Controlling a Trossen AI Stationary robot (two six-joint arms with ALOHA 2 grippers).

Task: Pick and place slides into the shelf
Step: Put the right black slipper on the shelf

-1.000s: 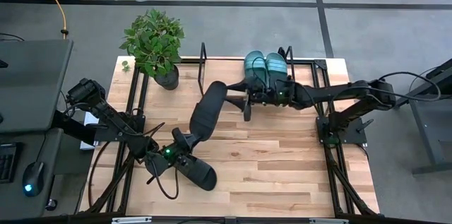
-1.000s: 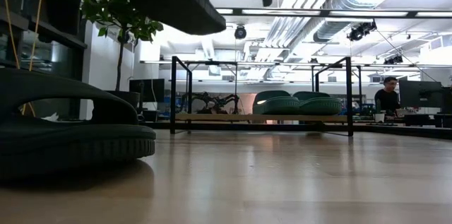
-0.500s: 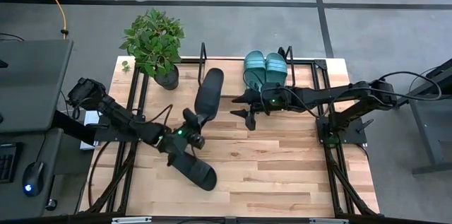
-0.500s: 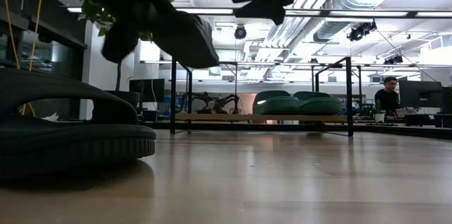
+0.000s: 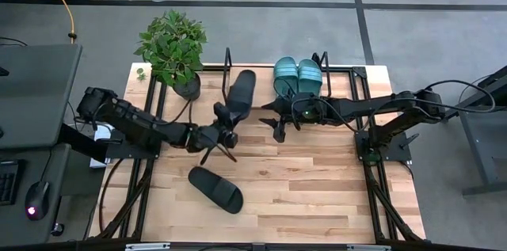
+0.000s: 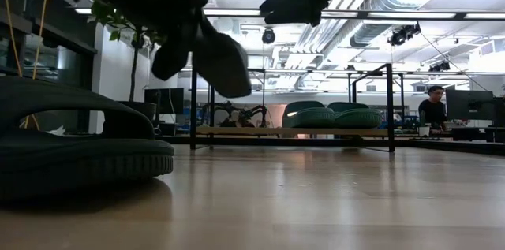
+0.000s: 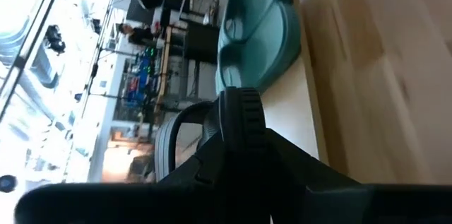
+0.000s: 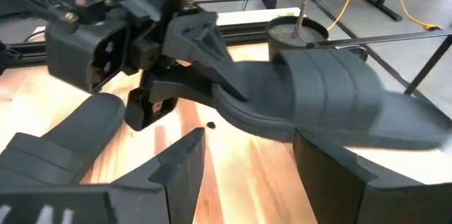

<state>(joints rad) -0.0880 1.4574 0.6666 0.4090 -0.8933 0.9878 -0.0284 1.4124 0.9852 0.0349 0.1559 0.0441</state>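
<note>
On the wooden table (image 5: 317, 180), the left pincer (image 5: 224, 127) grips a black slide (image 5: 239, 93), aiming it at the shelf (image 5: 261, 74) at twelve o'clock; the right pincer (image 5: 273, 120) waits, released.

A potted plant (image 5: 173, 49) stands at the wooden table's (image 5: 317, 188) far-left corner.

Two teal-green slides (image 5: 298, 74) with ribbed straps sit on the shelf's (image 5: 261, 73) pale wooden board, framed by thin black metal. Beside them, one black slide (image 5: 240, 93) hangs; another black slide (image 5: 215, 189) lies farther off on light striped wood. Green plant (image 5: 170, 43), dark pot.
</note>
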